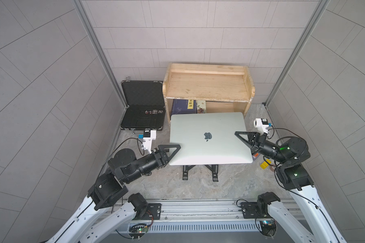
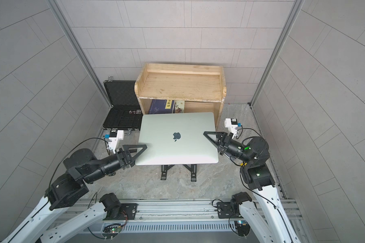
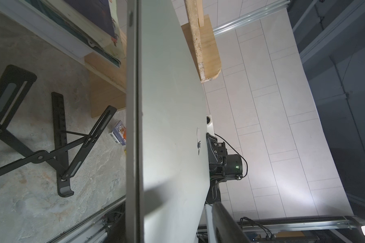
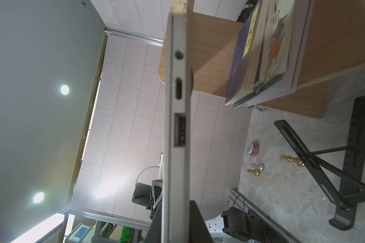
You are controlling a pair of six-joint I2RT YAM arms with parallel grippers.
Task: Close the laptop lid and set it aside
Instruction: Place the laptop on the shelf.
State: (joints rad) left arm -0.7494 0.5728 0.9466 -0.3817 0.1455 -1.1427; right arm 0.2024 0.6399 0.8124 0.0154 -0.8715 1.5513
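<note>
Over the tabletop [image 1: 198, 189] the laptop [image 1: 198, 126] is closed; right gripper [image 1: 238, 133] clamps its right edge; left gripper [image 1: 177, 146] opposite, grip unclear; next, likely a level carry aside.

Light: bright and even, from overhead, in both top views.
Shadows: soft-edged; a grey band lies across the laptop [image 3: 173, 126] in the left wrist view.
Glare: two round lamps [image 4: 64, 89] blow out white in the right wrist view; a pale hot patch sits on the wall [image 3: 293, 189].
Distortion: wall lines run straight in both top views.
Focus: books [image 4: 261, 52] are fairly sharp in both top views.
</note>
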